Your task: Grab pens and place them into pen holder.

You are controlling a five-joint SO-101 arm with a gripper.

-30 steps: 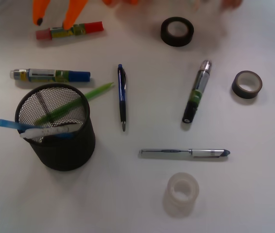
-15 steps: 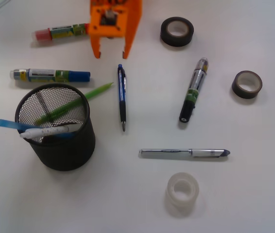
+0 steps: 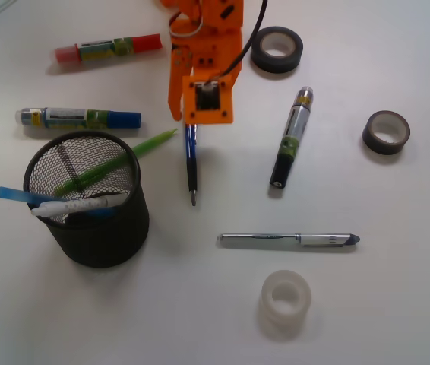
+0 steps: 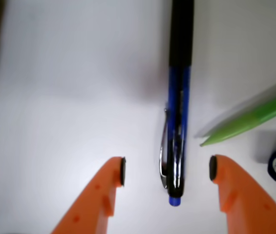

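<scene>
The gripper (image 4: pixel 166 171) sits low over the dark-blue clicker pen (image 4: pixel 177 141), jaws spread, one fingertip on each side of the clicker end with clear table showing between each pad and the barrel. Nothing is pinched yet. Just beyond the right-hand pad in the wrist view lies the tip of the lime-green pen (image 4: pixel 255 119), near the blue pen but not touching it.

Step in hand: approach and alignment for the grasp of the dark-blue pen. The next move calls for a short descent so that the pads bracket the barrel, then a closing of the jaws without catching the green tip.

In the front view the blue pen (image 3: pixel 191 163) lies on the white table (image 3: pixel 397 304), its upper end hidden under the gripper body. To its left stands the pen holder (image 3: pixel 87 199), upright, already containing the short white pen (image 3: pixel 74 205) and the light-blue stick pen (image 3: pixel 17 195); the lime-green pen lies on the table behind it. The silver-and-white pen (image 3: pixel 289 240) lies on the table below, well apart from the holder.

Judged progress: two of five pens stowed, three remaining.
</scene>
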